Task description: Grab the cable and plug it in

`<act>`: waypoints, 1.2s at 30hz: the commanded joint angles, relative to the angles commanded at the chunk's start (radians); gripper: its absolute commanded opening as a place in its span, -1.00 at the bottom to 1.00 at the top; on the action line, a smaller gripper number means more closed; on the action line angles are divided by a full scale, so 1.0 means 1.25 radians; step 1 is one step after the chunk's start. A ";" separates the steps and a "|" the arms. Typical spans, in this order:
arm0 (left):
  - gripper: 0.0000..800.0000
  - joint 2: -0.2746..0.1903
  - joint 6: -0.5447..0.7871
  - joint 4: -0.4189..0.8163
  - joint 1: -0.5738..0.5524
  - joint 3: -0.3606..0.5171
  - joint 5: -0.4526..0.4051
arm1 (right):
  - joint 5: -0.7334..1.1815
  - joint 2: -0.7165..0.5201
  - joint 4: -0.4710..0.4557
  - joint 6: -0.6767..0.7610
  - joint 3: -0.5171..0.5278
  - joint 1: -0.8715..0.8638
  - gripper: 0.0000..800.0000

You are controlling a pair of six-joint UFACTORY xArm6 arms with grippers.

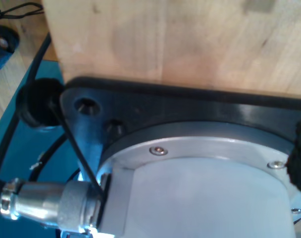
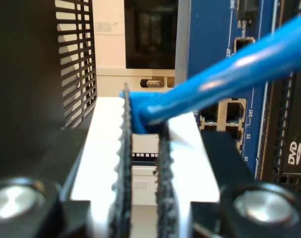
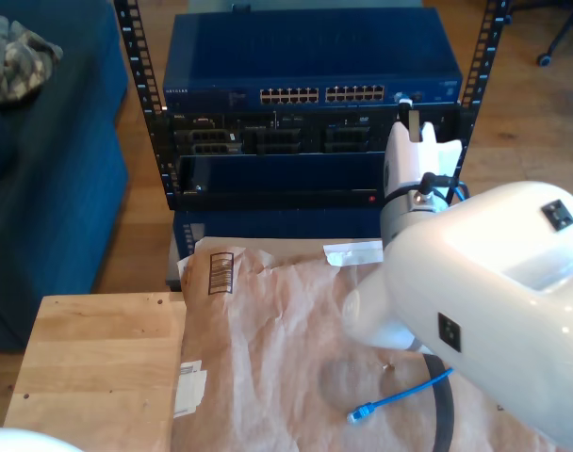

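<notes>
My second end effector (image 2: 145,134) has the cable (image 2: 229,74) pinched between its ribbed pads (image 2: 125,163), jaws nearly closed on it, and the bright blue line runs off toward the upper right of the second wrist view. Right ahead sits the blue network switch (image 2: 210,59), its row of ports (image 2: 225,116) just past the pads; the plug itself is hidden, so I cannot tell how close it is to a socket.

In the exterior view, a white arm (image 3: 475,273) fills the lower right and reaches up toward the rack (image 3: 305,113) at top centre. The cable's free end (image 3: 362,412) lies on brown paper (image 3: 286,339) near the bottom centre, its small plug resting flat. The paper covers most of the wooden counter (image 3: 98,367), bare at lower left. A white slip (image 3: 352,252) lies on the paper near the rack.

My first end effector: I cannot tell how its jaws stand. The first wrist view looks at a black base plate (image 1: 190,106), a metal connector (image 1: 51,201) and pale wood (image 1: 180,39).
</notes>
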 joint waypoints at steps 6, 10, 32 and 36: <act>1.00 0.000 0.000 0.000 0.000 0.000 0.000 | -0.001 0.042 0.016 0.000 -0.045 0.001 -1.00; 1.00 0.000 0.000 0.000 0.000 0.000 0.000 | -0.001 0.063 0.017 -0.001 -0.064 0.001 -1.00; 1.00 0.000 0.000 0.000 0.000 0.000 0.000 | 0.001 0.130 0.020 -0.001 -0.167 0.002 -1.00; 1.00 0.000 0.000 0.000 0.000 0.000 0.000 | 0.001 0.137 0.022 -0.002 -0.174 0.002 -1.00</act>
